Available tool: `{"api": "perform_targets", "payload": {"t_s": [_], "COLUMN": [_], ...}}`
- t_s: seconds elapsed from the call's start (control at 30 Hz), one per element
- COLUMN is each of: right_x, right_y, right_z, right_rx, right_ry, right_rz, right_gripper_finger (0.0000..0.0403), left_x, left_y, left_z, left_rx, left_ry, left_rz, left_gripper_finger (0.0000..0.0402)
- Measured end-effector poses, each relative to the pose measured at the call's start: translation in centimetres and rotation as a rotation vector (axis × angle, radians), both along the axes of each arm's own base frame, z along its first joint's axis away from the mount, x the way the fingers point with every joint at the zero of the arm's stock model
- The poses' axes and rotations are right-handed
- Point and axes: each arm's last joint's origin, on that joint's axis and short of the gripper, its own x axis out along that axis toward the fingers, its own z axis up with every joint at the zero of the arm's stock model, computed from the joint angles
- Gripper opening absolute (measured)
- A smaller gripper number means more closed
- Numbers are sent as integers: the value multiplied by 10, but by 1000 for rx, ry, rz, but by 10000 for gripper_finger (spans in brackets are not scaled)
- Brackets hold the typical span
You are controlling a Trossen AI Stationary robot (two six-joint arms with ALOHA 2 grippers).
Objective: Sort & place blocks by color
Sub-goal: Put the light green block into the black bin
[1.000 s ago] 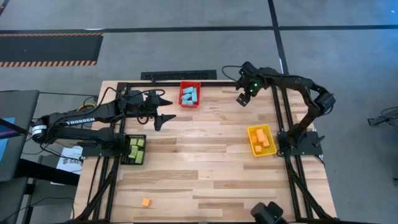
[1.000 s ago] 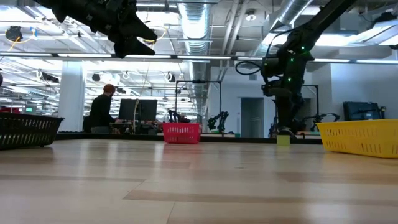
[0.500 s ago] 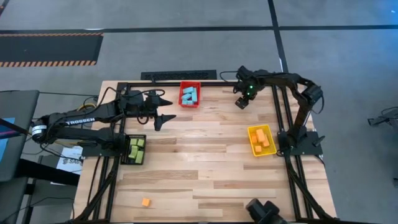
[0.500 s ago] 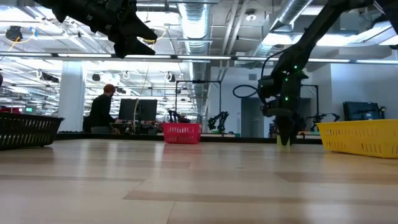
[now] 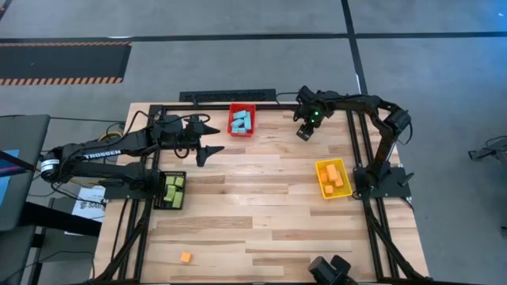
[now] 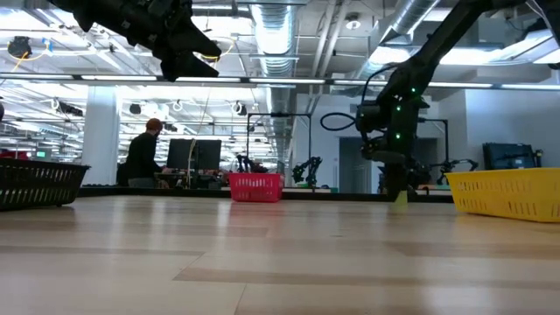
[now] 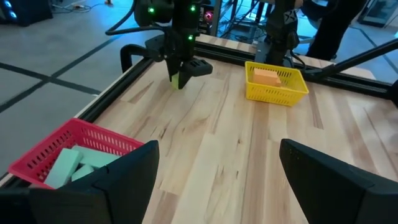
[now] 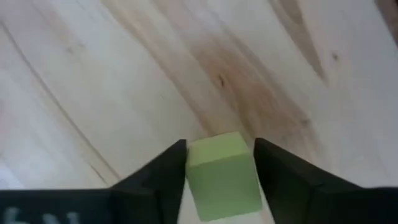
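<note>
The red bin [image 5: 242, 121] sits at the far edge of the counter [image 5: 261, 214], a shallow tray of open plastic lattice, and holds several light-blue blocks [image 5: 242, 120] lying loosely together; the left wrist view shows them as smooth, pale bars against the mesh wall. The yellow bin [image 5: 333, 179], of the same lattice make, stands near the right side of the counter by the right arm's base and holds orange blocks [image 5: 333, 176] piled in its middle. The black bin [image 5: 170, 190] rests at the left edge and carries yellow-green blocks [image 5: 174, 187] packed side by side. One orange block [image 5: 185, 257], a small cube, lies alone on the bare wood near the front left corner, well apart from every bin.

The counter is made of pale wooden planks with darker streaks of grain, framed by dark metal rails.

The right claw [image 5: 305, 131] is down at the far right part of the counter, between the red bin and the right rail. Its two dark fingers [image 8: 158, 177] are closed against the sides of a yellow-green block [image 8: 222, 175], a matte cube with soft edges that fills the gap between them, with the wood grain right beneath it. In the low view the block shows at the claw's tip just at the counter's surface.

The left claw [image 5: 207, 141] hangs above the counter beside the red bin, its fingers spread wide with nothing between them.
</note>
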Motion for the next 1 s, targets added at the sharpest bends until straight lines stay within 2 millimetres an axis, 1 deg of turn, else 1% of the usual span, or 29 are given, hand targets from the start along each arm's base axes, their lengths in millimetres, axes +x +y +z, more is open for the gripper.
{"api": "perform_targets", "payload": {"t_s": [0.13,0.17,0.3,0.4,0.57,0.63,0.7,0.73,0.8,0.87,1.0], "right_x": [7,9,22,33,46,46,50,52,56,59,68], "right_y": [7,9,21,35,68,85,103,112,128,144,171], "right_z": [1,1,2,8,30,36,44,46,51,56,67], "right_rx": [-8,-8,28,18,-53,-72,-103,-108,-100,-82,-57], "right_ry": [5,3,-51,-161,-423,-536,-685,-754,-887,-983,-1124], "right_rz": [35,47,102,156,207,221,246,250,267,290,345], "right_gripper_finger": [123,118,119,119,119,119,119,119,119,119,119], "left_x": [0,0,5,13,21,20,21,21,27,33,53], "left_y": [-1,-1,-8,-16,-31,-35,-39,-42,-46,-53,-62], "left_z": [0,0,-1,-6,-39,-49,-58,-61,-60,-63,-70], "left_rx": [-16,-17,-18,-18,10,31,52,70,141,225,420], "left_ry": [-4,-4,-9,-48,-146,-198,-245,-264,-309,-316,-263], "left_rz": [2,-2,-31,-76,-155,-171,-172,-185,-217,-262,-329], "left_gripper_finger": [318,318,318,318,318,318,318,318,318,318,318]}}
